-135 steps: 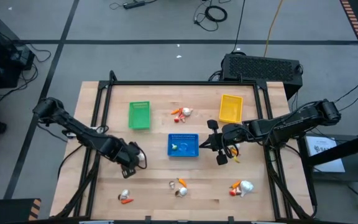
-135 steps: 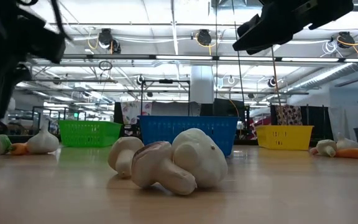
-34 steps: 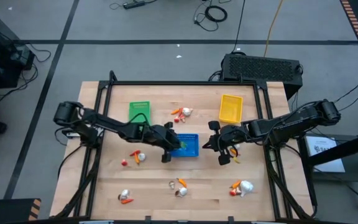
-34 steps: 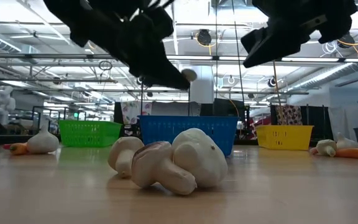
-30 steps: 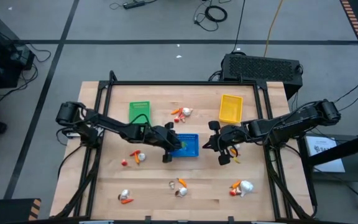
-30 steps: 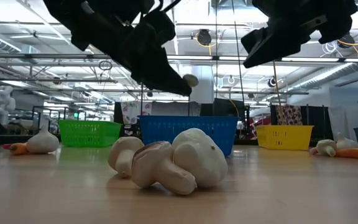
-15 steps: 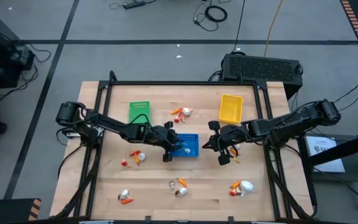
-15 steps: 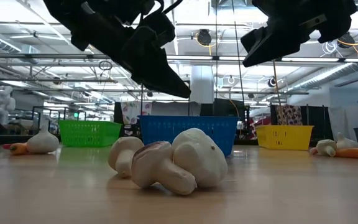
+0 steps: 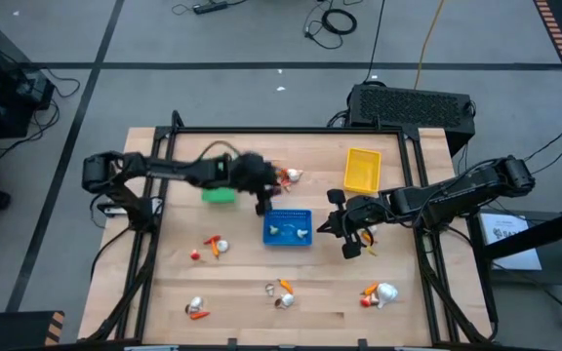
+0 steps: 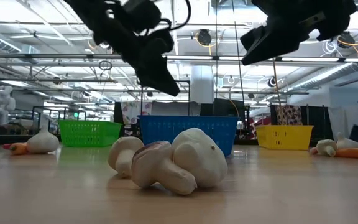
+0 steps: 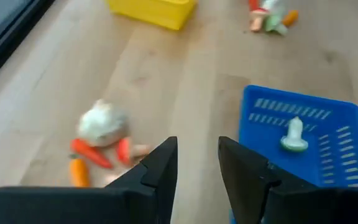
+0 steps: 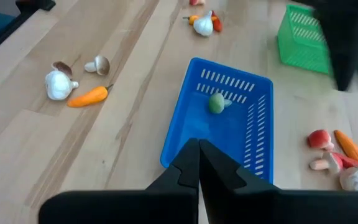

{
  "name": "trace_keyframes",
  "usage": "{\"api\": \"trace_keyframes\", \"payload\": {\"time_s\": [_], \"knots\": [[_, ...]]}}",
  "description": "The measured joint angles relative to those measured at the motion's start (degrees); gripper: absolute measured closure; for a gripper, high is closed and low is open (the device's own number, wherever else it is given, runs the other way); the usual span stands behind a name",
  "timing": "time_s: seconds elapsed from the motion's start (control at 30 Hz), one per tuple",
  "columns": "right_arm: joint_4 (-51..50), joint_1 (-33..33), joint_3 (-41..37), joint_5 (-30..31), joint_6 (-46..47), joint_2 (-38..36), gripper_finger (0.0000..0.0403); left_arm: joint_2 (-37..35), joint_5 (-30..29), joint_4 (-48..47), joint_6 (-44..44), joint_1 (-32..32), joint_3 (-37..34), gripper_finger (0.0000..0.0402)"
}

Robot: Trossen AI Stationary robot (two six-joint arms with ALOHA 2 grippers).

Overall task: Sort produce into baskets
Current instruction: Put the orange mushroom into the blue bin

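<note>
Here the left end effector [image 9: 262, 203] hovers above the surface [image 9: 242, 292] between the green basket [image 9: 219, 194] and the blue basket [image 9: 288, 227]; in the left wrist view its fingers [image 11: 160, 168] stand a little apart with nothing between them. The right end effector [image 9: 342, 231] waits just beside the blue basket's other side, between it and the yellow basket [image 9: 362, 170]; its fingers [image 12: 188, 163] are pressed together and hold nothing.

Containers: the blue basket holds two small pieces, a white mushroom-like one [image 11: 294, 135] and a green one [image 12: 216, 102]. The yellow basket appears empty. The green basket is partly hidden by the left arm, but appears empty.

Produce is scattered in clusters: a garlic bulb with carrots [image 11: 98, 134] near the left end effector, a red-and-white cluster [image 9: 211, 247], a garlic bulb with a carrot [image 9: 195, 308], mushrooms with a carrot [image 9: 281, 293], and a further cluster [image 9: 380, 292].

Risks, as judgement: the garlic and carrots lie touching, so a descent on one piece may pinch or scatter its neighbours. The round bulb may slip from the narrow fingers. Both arms flank the blue basket closely, so a sweep could nudge it.
</note>
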Motion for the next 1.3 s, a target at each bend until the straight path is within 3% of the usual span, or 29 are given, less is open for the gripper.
{"api": "trace_keyframes", "payload": {"time_s": [0.13, 0.23, 0.47, 0.6, 1.1, 1.3], "knots": [[0.2, 0.0, 0.0, 0.0, 0.4, 0.0, 0.0403, 3.1, 3.9, -6.4, 3.5, 6.1, 2.8, 0.0272], [0.0, 0.0, 0.0, 0.0, 0.5, 0.0, 0.0403, 4.4, 5.8, -6.1, 6.1, 8.4, 3.3, 0.0249], [-0.7, 0.0, 0.0, 0.0, 0.3, 0.0, 0.0403, 8.0, 6.2, -2.3, 6.8, 8.5, 3.4, 0.0162], [-0.9, 0.0, 0.0, -0.1, 0.2, 0.0, 0.0403, 11.0, 5.5, -2.1, 6.9, 8.5, 3.3, 0.0133], [-2.2, 0.0, 0.0, -0.1, 2.2, 0.0, 0.0403, 14.5, 2.4, 0.6, 10.0, 7.3, 3.3, 0.0130], [-2.5, 0.0, 0.0, -0.1, 3.1, 0.0, 0.0403, 16.1, 2.6, -1.0, 10.9, 6.8, 2.8, 0.0153]]}}
